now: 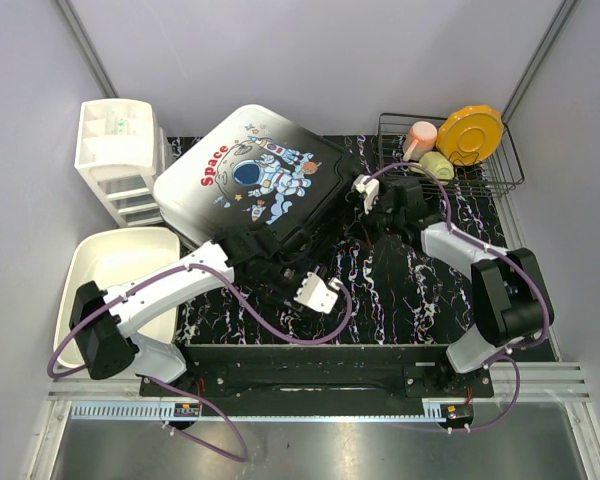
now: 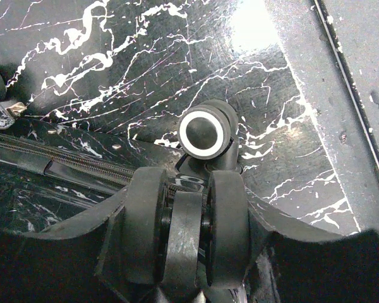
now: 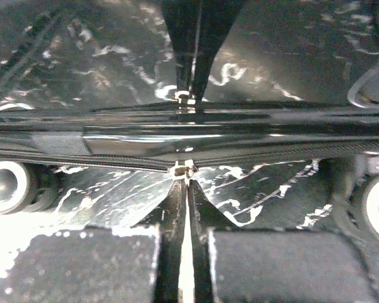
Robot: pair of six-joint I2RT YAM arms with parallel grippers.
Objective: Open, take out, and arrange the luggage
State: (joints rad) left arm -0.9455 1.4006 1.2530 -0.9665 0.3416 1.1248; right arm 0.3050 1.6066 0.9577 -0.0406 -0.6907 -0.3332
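The luggage point(image 1: 250, 175) lies flat at the back left of the table, its astronaut and red "Space" print facing up. My left gripper point(image 1: 275, 270) is at its near edge. In the left wrist view its jaws are closed on a black double wheel point(image 2: 184, 237) of the luggage, and a second wheel point(image 2: 203, 134) with a white ring sits just beyond. My right gripper point(image 1: 358, 228) is at the luggage's right edge. In the right wrist view its fingertips point(image 3: 177, 189) are pressed together on a small metal zipper pull point(image 3: 184, 169) on the zipper line of the glossy shell point(image 3: 240, 136).
A white drawer unit point(image 1: 115, 150) stands at the back left and a white tub point(image 1: 110, 265) at the near left. A wire rack point(image 1: 510, 170) at the back right holds a yellow plate point(image 1: 475, 132), a pink cup point(image 1: 420, 135) and a green item point(image 1: 437, 165).
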